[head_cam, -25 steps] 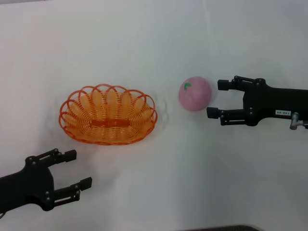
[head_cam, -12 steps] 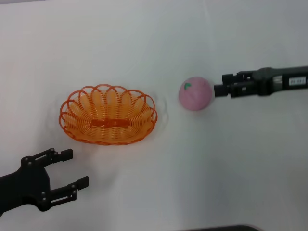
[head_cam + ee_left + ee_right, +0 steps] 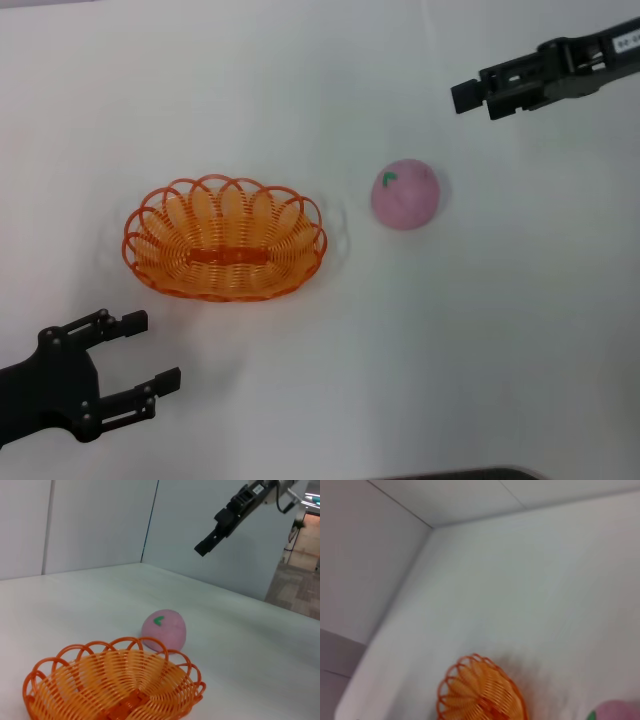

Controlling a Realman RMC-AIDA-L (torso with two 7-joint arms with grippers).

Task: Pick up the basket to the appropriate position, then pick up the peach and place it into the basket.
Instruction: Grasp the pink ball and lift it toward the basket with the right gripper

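Observation:
The orange openwork basket (image 3: 226, 256) sits on the white table, left of centre; it also shows in the left wrist view (image 3: 116, 689) and the right wrist view (image 3: 481, 692). The pink peach (image 3: 405, 196) with a green leaf mark lies to its right, apart from it, and shows in the left wrist view (image 3: 164, 628). My right gripper (image 3: 478, 98) is raised, farther back than the peach and to its right. It is open and empty, and the left wrist view shows it high in the air (image 3: 202, 548). My left gripper (image 3: 150, 350) is open and empty near the table's front left, in front of the basket.
The white table (image 3: 330, 380) carries only the basket and the peach. Pale walls (image 3: 90, 525) stand behind it. The table's front edge (image 3: 450, 474) shows dark at the bottom.
My right gripper has left the peach's right side, rolled over and risen up and back. The peach and basket have not moved. My left gripper has stayed almost still.

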